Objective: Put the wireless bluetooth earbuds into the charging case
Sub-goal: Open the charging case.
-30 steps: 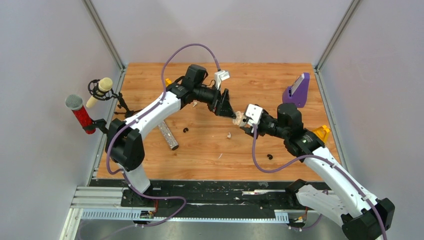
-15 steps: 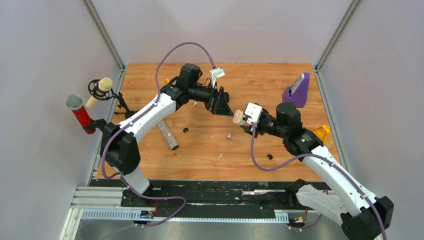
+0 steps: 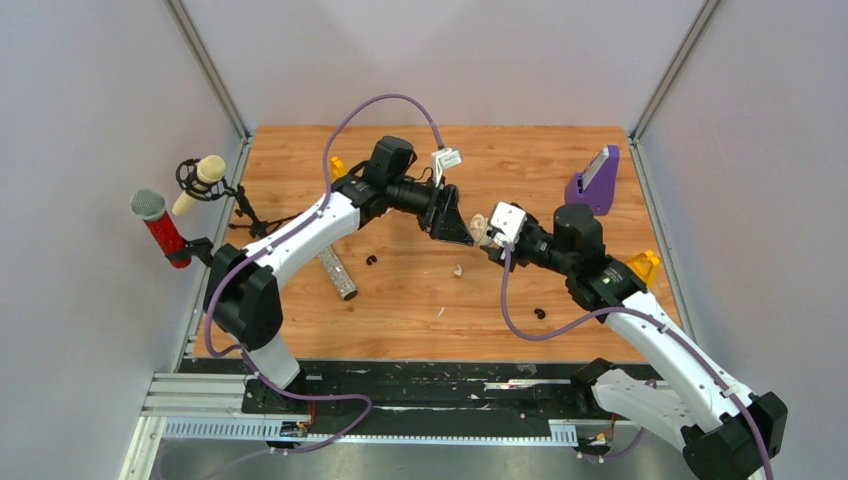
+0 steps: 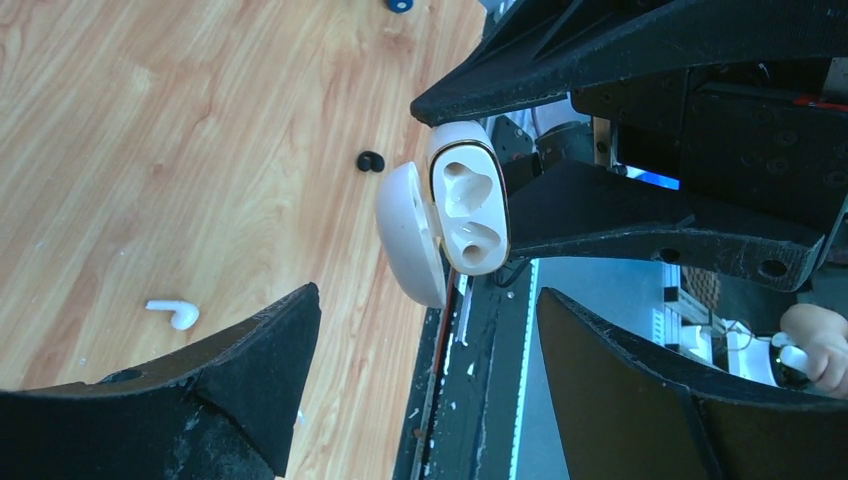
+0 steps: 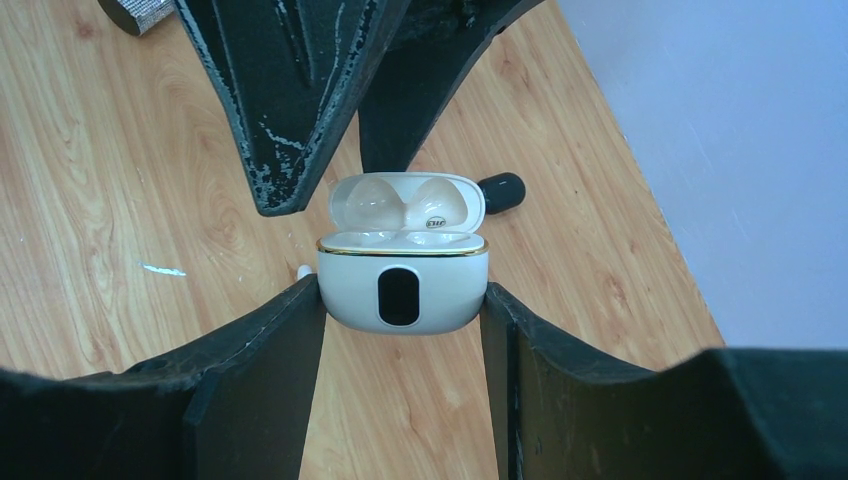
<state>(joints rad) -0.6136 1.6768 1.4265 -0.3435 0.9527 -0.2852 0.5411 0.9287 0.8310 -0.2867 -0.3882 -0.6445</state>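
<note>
- The right end effector (image 5: 401,300) is closed partway on the white charging case (image 4: 467,206). One finger presses on each side of the case body, and the case is held above the table (image 3: 330,330).
- The lid (image 5: 405,203) of the case stands open, hinged back, and the two moulded seats inside are visible in the left wrist view.
- The left end effector (image 4: 428,310) has its fingers spread wide, with the open case between them. It faces the open side of the case, and its tips are just beside the lid. Whether they touch it I cannot tell.
- One white earbud (image 3: 458,270) with a short stem lies on the wood, below the place where the two end effectors meet.
- One black earbud (image 3: 371,261) lies to the left, near a silver glittery cylinder (image 3: 337,272).
- A second black earbud (image 3: 540,313) lies near the front edge, under the right arm.
- A thin white sliver (image 3: 438,312) lies between the two black buds, toward the front.
- A purple case (image 3: 593,180) stands at the far right of the table, well apart from the earbuds.
</note>
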